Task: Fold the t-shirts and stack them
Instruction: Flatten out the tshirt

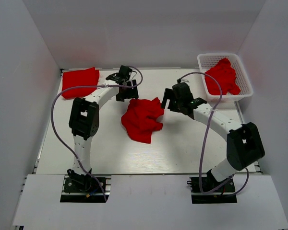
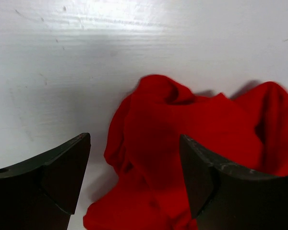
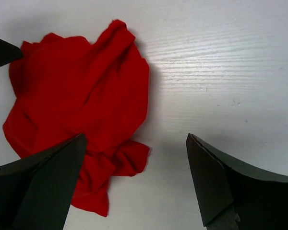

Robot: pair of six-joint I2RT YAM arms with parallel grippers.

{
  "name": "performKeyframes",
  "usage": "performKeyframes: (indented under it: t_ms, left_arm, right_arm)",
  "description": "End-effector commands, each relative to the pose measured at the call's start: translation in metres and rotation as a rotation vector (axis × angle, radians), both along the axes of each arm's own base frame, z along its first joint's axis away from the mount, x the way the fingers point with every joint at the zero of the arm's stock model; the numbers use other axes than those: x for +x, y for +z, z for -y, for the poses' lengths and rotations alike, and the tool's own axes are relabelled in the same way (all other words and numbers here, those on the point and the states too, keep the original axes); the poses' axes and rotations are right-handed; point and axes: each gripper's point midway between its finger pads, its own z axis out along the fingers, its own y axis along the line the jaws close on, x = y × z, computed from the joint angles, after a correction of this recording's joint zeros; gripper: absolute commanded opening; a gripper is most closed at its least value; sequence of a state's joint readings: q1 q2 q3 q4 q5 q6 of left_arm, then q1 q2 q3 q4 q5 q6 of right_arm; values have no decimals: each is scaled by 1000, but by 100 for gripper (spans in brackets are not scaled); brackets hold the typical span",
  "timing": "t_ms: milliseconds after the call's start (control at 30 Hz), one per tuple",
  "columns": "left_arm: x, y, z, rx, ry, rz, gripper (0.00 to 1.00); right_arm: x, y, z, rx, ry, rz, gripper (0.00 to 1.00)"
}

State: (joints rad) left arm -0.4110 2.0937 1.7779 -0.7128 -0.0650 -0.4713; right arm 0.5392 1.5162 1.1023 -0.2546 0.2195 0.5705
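A crumpled red t-shirt (image 1: 142,119) lies in the middle of the white table; it also shows in the left wrist view (image 2: 192,143) and the right wrist view (image 3: 81,100). A folded red t-shirt (image 1: 79,81) lies at the back left. More red t-shirts (image 1: 223,76) fill the white basket (image 1: 245,91) at the back right. My left gripper (image 1: 126,94) is open and empty above the shirt's far left edge, its jaws spread in the left wrist view (image 2: 134,177). My right gripper (image 1: 169,103) is open and empty just right of the shirt, also seen in the right wrist view (image 3: 134,182).
White walls enclose the table on three sides. Purple cables loop from both arms over the table. Bare table surface (image 1: 110,153) lies in front of the crumpled shirt.
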Motion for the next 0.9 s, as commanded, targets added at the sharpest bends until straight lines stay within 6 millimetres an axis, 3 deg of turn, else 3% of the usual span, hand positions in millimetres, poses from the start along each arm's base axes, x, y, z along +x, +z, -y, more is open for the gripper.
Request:
performKeyframes:
  t_ms: [0, 133, 267, 333, 400, 433, 500, 533, 567, 600, 633, 667, 700, 733, 767, 833, 867]
  left_arm:
    - [-5, -2, 6, -29, -40, -40, 84]
    - [-5, -18, -3, -1, -19, -62, 82]
    - [-8, -32, 10, -61, -58, -76, 78]
    - [-9, -46, 18, -97, -82, -90, 70]
    - [-7, -43, 30, -154, -127, -74, 55]
    - [-9, -49, 33, -166, -136, -85, 33]
    - [-9, -47, 37, -188, -150, -81, 6]
    - [-10, -46, 38, -196, -156, -84, 0]
    - [-11, -50, 37, -189, -167, -84, 0]
    - [-7, -31, 39, -198, -180, -38, 0]
    - [-7, -27, 39, -205, -182, -17, 0]
    - [-4, -5, 40, -225, -188, 47, 0]
    - [-2, -6, 38, -215, -180, 52, 0]
    - [3, 28, 40, -240, -199, 158, 0]
    - [8, 46, 38, -242, -188, 224, 0]
    - [15, 87, 36, -260, -177, 342, 0]
    - [18, 115, 29, -249, -160, 419, 0]
  right_arm:
    - [22, 5, -18, 82, 0, 15, 89]
    - [23, -16, -27, 83, 32, -41, 85]
    - [28, -36, -33, 88, 49, -73, 82]
    - [28, -53, -36, 92, 68, -111, 80]
    - [34, -52, -43, 117, 82, -99, 76]
    - [34, -62, -45, 115, 91, -119, 68]
    - [35, -61, -53, 151, 120, -117, 52]
    - [34, -61, -55, 152, 130, -115, 42]
    - [39, -56, -56, 166, 128, -88, 16]
    - [37, -53, -56, 168, 132, -78, 6]
    - [38, -52, -55, 152, 152, -60, 0]
    - [44, -39, -55, 158, 158, -3, 0]
    - [45, -27, -54, 165, 155, 27, 0]
    - [48, -18, -51, 153, 166, 57, 0]
    - [50, 7, -52, 169, 177, 119, 0]
    - [60, 32, -45, 126, 168, 209, 0]
    - [64, 54, -41, 126, 148, 269, 0]
